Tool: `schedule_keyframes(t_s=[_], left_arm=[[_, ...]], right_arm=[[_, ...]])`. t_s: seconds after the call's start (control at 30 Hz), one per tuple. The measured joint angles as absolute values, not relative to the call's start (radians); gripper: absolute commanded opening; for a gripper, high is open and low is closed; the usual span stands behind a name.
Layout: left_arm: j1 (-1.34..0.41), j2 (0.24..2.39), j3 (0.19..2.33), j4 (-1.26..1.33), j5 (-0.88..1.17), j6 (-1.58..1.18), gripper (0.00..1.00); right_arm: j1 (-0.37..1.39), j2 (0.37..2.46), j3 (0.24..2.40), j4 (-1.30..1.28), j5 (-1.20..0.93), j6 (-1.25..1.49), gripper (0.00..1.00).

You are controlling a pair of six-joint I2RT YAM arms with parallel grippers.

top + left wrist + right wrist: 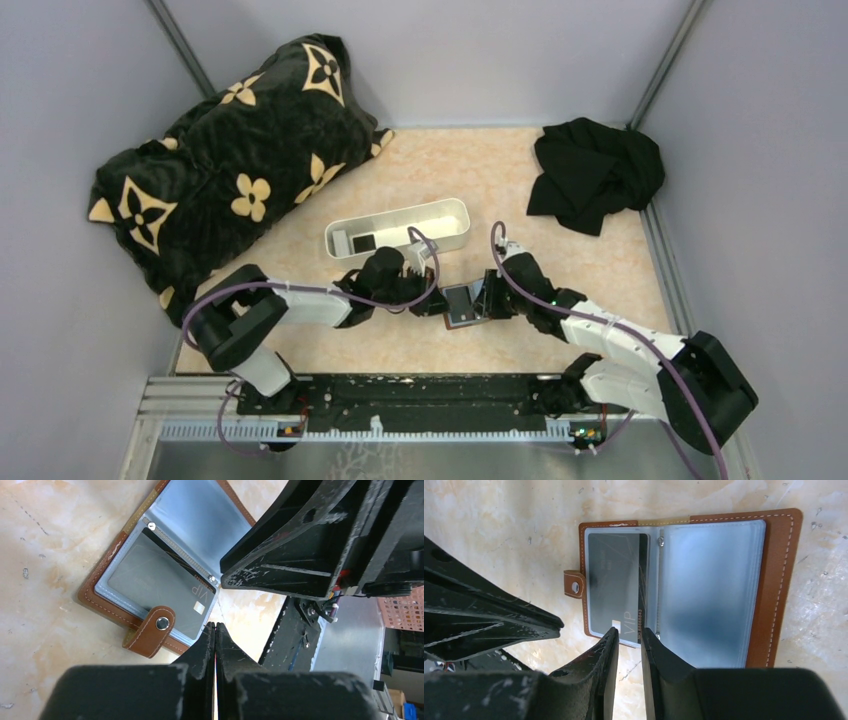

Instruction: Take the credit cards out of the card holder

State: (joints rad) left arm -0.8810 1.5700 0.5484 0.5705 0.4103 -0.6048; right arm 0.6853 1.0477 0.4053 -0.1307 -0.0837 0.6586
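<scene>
Extraction step: credit card (616,580) not yet out of card holder (774,580).
Left gripper (215,630) jaws together at card's corner, hold unclear; right gripper (630,640) jaws slightly apart. Next: pinch, slide out.

Open wallet: a brown leather folding card holder (463,305) lies flat on the table (440,160), just off centre toward 5 o'clock.
In the right wrist view it lies inside up, showing blue-grey clear pockets. A dark grey credit card (614,585) marked VIP fills the 9 o'clock half, its VIP end toward 6 o'clock. The snap strap (574,584) juts out at 9 o'clock.
</scene>
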Motion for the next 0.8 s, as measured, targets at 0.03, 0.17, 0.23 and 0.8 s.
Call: schedule_keyframes(t_s=[0.03, 0.17, 0.23, 0.8], left_arm=[[-0.881, 1.591, 0.553, 0.582, 0.414, -0.606, 0.00], [-0.881, 1.648, 0.557, 0.614, 0.421, -0.609, 0.00], [-0.881, 1.676, 0.558, 0.623, 0.420, -0.609, 0.00], [-0.872, 1.775, 0.572, 0.702, 0.426, -0.613, 0.00]], right_arm=[[0.677, 1.048, 0.399, -0.119, -0.088, 0.659, 0.25], [0.649, 1.055, 0.377, -0.087, -0.110, 0.659, 0.25], [0.633, 1.065, 0.361, -0.065, -0.125, 0.658, 0.27], [0.599, 1.207, 0.300, 0.211, -0.249, 0.678, 0.27]])
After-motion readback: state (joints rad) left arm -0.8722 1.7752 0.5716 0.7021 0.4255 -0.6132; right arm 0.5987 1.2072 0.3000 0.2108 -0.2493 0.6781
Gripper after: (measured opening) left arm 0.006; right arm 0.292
